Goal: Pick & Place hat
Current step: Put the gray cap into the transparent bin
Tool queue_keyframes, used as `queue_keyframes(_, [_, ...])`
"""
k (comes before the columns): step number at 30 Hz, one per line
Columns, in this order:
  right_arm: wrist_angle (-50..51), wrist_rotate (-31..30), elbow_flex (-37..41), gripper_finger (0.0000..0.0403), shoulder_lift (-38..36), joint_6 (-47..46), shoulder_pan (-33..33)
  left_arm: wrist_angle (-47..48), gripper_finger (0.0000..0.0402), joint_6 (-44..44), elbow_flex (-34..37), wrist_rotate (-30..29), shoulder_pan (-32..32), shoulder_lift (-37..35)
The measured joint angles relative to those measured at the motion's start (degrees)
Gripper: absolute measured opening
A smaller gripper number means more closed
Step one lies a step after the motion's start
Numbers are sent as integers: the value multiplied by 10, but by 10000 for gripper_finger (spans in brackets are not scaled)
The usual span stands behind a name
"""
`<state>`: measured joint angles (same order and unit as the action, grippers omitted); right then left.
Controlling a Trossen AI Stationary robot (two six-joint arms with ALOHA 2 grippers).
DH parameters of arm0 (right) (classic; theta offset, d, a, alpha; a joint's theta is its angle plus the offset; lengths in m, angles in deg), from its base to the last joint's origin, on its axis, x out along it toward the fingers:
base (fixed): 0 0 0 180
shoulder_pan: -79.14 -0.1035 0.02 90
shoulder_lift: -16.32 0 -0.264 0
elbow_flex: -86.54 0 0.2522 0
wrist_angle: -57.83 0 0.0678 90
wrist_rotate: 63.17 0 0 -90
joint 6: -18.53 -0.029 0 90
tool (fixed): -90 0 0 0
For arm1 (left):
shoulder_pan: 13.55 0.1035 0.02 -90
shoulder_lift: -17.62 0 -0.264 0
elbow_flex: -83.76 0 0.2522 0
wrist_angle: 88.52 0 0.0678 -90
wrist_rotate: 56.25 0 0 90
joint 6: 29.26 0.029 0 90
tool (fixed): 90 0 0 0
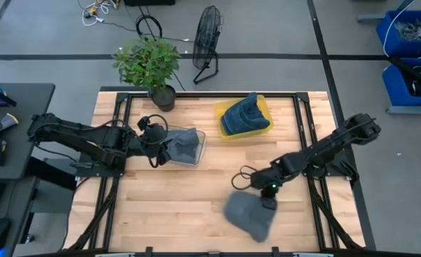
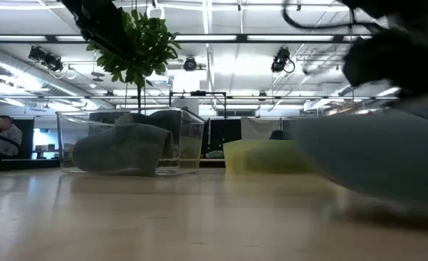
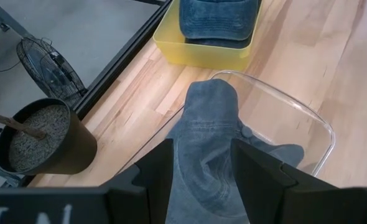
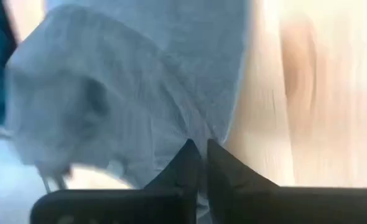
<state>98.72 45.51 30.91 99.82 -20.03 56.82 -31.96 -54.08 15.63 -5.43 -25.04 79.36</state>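
Note:
A grey hat [image 1: 250,215] sits near the table's near edge, under my right gripper [image 1: 268,197], which is shut on it; it fills the right of the low view [image 2: 377,159]. A second grey hat [image 1: 183,146] lies in a clear container [image 1: 198,135]. My left gripper [image 3: 202,171] is open just over this hat [image 3: 211,143], a finger on either side; I cannot tell whether they touch it. A blue hat [image 1: 245,114] rests in a yellow bin [image 1: 262,103]. My right gripper pinches the grey hat by its edge [image 4: 183,134] between the two shut fingers, coming from above and slanting down. The hat hangs and spreads below the fingers toward the near edge; its low end [image 2: 388,206] is at the tabletop, and I cannot tell whether it rests there.
A potted plant [image 1: 150,66] stands at the table's far left corner, just behind the clear container. A fan [image 1: 207,43] stands on the floor beyond the far edge. Bare wood [image 1: 168,203] lies between the two arms and toward the near left.

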Motion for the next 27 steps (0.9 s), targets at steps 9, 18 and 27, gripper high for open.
queue_keyframes(9, [8, -172, -174, 11, 0, 232, 49, -3, 165, 0, 0, 0, 0, 0])
queue_keyframes(18, [-48, -426, -315, 11, 0, 646, 107, -14, 165, 0, -1, -1, 1, 0])
queue_keyframes(27, [-181, -377, -317, 10, 37, 569, 258, 49, 165, 102, -123, -83, 0, 0])
